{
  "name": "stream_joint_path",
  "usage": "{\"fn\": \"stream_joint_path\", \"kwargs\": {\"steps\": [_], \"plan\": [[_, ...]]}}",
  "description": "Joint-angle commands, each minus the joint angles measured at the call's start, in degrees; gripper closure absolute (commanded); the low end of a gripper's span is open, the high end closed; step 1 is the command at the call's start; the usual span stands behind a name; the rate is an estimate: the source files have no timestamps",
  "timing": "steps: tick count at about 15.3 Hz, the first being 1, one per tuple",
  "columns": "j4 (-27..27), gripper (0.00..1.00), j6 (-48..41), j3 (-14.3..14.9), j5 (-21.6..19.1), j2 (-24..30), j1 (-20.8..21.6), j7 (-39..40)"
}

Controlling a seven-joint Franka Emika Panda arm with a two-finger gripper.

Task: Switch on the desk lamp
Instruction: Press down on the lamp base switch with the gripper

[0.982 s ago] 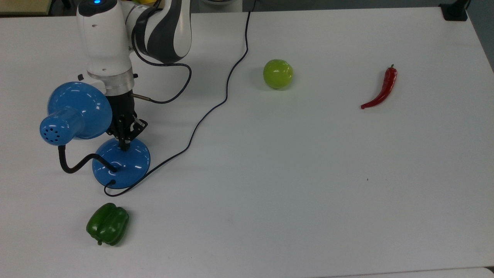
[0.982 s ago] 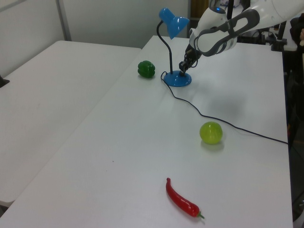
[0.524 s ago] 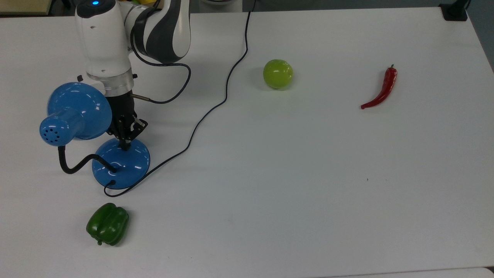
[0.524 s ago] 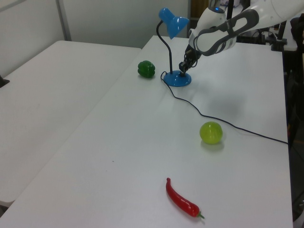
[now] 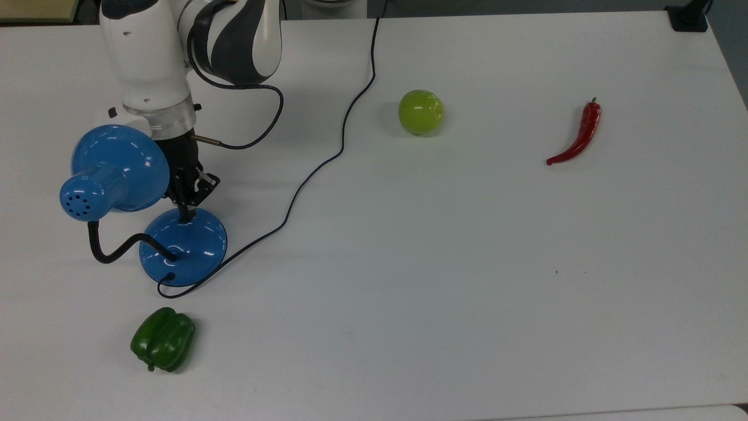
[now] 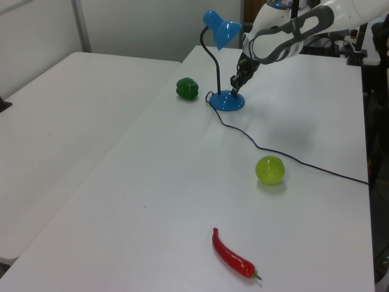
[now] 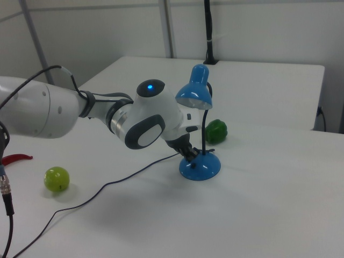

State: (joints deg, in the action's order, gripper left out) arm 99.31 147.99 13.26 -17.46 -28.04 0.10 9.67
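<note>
The desk lamp (image 5: 182,248) stands near the top view's left edge of the table (image 5: 467,263), a green pepper (image 5: 163,339) just nearer. The gripper (image 5: 187,217), fingers seemingly together, has drawn slightly back from the base's dome toward the far side, suggesting the switch press is finished. No containers are present.

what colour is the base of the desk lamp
Glossy blue, matching the shade; the desk lamp's base shows best in the top view.
</note>
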Motion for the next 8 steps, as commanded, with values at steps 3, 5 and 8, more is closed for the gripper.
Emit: {"fn": "stream_joint_path", "kwargs": {"steps": [3,5,8], "plan": [[0.2,1.00,-1.1,-0.7,-0.6,0.4,-1.3,-0.5],[0.3,1.00,-1.2,-0.7,-0.5,0.5,-1.4,-0.5],[0.3,1.00,-1.2,-0.7,-0.5,0.4,-1.4,-0.5]]}}
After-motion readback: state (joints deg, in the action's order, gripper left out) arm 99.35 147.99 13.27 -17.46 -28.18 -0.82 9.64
